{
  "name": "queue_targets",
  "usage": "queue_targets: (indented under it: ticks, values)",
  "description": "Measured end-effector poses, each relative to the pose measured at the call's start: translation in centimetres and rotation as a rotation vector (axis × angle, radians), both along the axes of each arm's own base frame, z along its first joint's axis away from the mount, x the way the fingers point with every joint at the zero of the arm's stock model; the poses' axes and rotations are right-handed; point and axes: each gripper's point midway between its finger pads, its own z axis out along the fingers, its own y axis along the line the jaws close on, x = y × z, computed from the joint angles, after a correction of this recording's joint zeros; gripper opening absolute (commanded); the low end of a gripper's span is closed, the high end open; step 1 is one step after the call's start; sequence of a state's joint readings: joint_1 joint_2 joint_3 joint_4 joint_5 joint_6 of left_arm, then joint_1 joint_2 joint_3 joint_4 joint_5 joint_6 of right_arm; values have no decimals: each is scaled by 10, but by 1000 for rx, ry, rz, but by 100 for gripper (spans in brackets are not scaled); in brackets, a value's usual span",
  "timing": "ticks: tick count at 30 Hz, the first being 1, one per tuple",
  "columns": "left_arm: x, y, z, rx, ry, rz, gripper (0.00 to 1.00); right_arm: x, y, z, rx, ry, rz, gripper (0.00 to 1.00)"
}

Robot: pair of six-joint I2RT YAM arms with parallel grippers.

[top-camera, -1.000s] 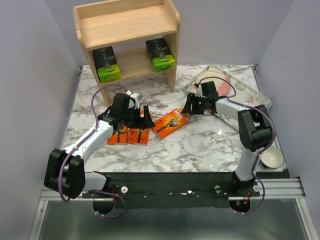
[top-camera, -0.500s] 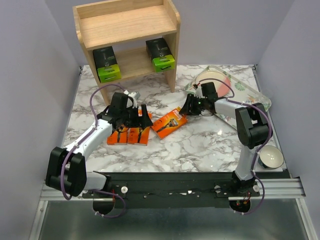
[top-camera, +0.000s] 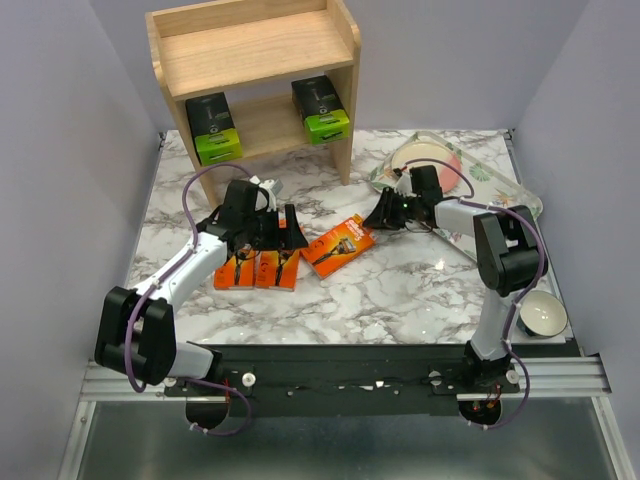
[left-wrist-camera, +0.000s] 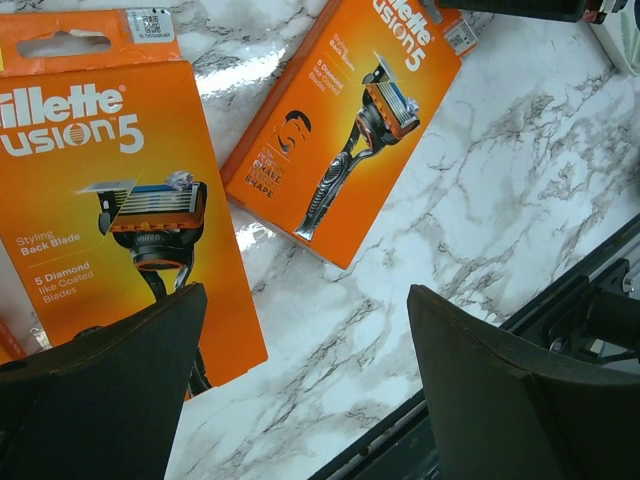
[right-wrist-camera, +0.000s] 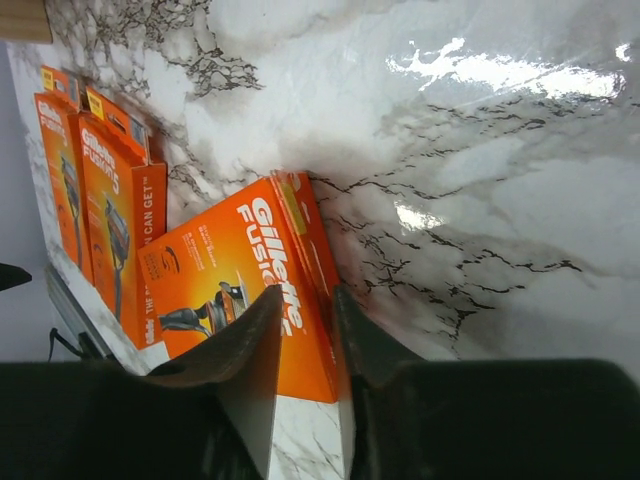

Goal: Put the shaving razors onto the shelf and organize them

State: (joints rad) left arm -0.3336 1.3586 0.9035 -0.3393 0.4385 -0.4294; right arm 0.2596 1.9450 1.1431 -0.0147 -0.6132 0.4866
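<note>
**Orange packs lie on the marble, dark ones on the wood**

Wood is the stuff of the shelf (top-camera: 255,50), which stands at the back of the marble table (top-camera: 420,280). Two dark packs with green ends sit on its lower board, one (top-camera: 213,128) at the left end and one (top-camera: 321,110) at the right, with a gap between them.

Two orange packs (top-camera: 256,273) lie flat and side by side on the left half of the table, touching along their long edges. The left gripper (top-camera: 275,238) hangs just above them, and its fingers (left-wrist-camera: 110,390) are spread wide with nothing between them. Its body and fingers cover the packs' far ends in the top view.

A third orange pack (top-camera: 338,246) lies tilted near the middle, just beside the pair with one corner touching the nearer pack. The right gripper (top-camera: 385,212) is at this pack's far right corner. Its fingers (right-wrist-camera: 250,350) stand close together, and the pack's edge shows in the narrow slit. I cannot tell whether they pinch it.

The shelf's right side panel stands behind the tilted pack. A flowered tray (top-camera: 500,185) holding a pink plate (top-camera: 440,160) sits close behind the right arm. A small bowl (top-camera: 543,315) stands at the near right, well apart from the packs.
</note>
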Motion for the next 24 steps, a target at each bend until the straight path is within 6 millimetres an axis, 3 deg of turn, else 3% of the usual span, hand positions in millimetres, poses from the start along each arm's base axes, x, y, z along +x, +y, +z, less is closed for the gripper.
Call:
queue_targets:
  ticks: [7,9,11,16,20,24]
  values:
    - [1,0,0,1,0,-1,92,1,-2,-8,-22,-3,-1,34]
    - [2,-1,-1,0,3,1,92,2,-3,-11,-28,-1,-2,24]
    - [2,-1,0,-5,6,5,93,2,-4,-12,-36,-8,2,1]
    - [4,-8,4,-69,32,49,98,-1,-10,-15,-59,-13,-4,1]
    - [6,-18,10,-154,77,111,98,-18,-21,2,-52,20,-58,0]
    - [11,-44,28,-278,97,135,98,-28,-35,46,4,6,-167,1]
